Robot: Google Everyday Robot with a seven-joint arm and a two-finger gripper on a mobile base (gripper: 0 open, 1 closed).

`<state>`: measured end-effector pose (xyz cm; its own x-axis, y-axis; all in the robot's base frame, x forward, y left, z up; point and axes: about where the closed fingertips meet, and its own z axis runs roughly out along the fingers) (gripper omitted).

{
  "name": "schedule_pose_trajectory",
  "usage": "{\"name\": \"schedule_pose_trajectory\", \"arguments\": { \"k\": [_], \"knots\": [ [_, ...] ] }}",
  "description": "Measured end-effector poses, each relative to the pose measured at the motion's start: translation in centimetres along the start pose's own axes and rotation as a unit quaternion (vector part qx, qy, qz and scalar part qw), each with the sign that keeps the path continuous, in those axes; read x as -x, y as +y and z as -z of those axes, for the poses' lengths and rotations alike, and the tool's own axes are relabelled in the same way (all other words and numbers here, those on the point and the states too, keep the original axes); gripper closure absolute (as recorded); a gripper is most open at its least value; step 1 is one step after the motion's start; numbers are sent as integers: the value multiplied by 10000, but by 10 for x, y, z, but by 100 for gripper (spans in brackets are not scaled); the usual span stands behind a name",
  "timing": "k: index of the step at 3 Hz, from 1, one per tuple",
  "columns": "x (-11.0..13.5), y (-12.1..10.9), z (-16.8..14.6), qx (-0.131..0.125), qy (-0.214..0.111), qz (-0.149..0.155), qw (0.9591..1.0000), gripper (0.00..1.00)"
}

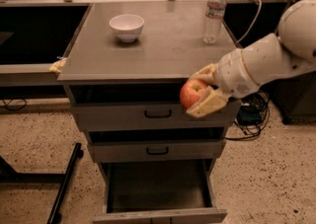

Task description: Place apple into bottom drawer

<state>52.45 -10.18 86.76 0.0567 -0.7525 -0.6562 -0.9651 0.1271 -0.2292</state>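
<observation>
At the far left, one black metal floor stand (63, 188) slants across the speckled floor. Just right of it stands one grey metal cabinet with three drawers. One small yellowish object (58, 65) sits at the left edge of the cabinet's surface (168, 53).

On the surface, near the back left, rests one white bowl (127, 24), upright. Well apart from it, near the back right, stands one clear plastic water bottle (215, 13) with a white cap.

Below the surface, the top drawer (123, 117) and the middle drawer (123, 153) each carry one black handle; both look slightly ajar. The bottom drawer (163, 215) is pulled far out toward the viewer, showing a deep tray with a dark interior.

Right of the top drawer's handle hangs one red-orange apple (190, 92) with yellowish patches. It is off the surface, in the air just below the front edge, in front of the top drawer's face and above the right part of the open bottom drawer. The gripper (197, 94) is clamped on the apple: one tan finger lies over its top, the other under its right side.

One white robot arm (266, 62) reaches in from the right edge to the gripper. Behind it, dark cables (252, 114) lie on the floor beside the cabinet.
</observation>
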Motion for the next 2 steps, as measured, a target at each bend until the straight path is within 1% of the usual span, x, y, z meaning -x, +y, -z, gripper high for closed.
{"name": "schedule_pose_trajectory", "arguments": {
  "k": [1, 2],
  "knots": [
    [-69, 42, -48, 319, 395, -359, 9981, 100],
    [-111, 61, -104, 715, 786, -392, 9936, 100]
  ]
}}
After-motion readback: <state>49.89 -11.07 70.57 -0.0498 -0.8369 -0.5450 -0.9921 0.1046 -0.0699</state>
